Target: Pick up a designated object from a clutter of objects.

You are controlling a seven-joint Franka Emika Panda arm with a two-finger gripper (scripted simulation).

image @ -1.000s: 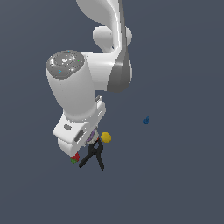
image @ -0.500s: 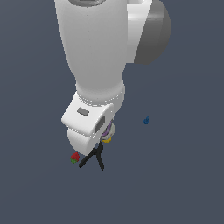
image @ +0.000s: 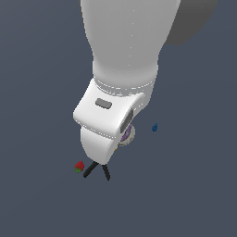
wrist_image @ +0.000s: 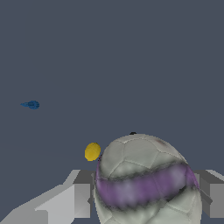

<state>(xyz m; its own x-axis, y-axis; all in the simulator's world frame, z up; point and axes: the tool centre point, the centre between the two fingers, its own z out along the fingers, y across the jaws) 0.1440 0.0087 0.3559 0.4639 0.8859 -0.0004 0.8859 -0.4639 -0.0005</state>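
While the arm now fills more of the exterior view than before, the yellow ball there is hidden, and the striped ball (image: 126,134) peeks beneath the gripper (image: 118,139), beside the black clamp (image: 97,169), strawberry (image: 79,166) and blue thing (image: 155,127). Wrist view: fingers (wrist_image: 81,192) clamp the ball, above the floor; yellow ball (wrist_image: 92,151) lies beyond.

Sim render: flat featureless grey floor (image: 41,69).

Arm (image: 125,51) fills frame; striped ball (image: 127,133) peeks beside hand; strawberry (image: 79,166) by black clamp (image: 96,170); blue thing (image: 155,127) apart.
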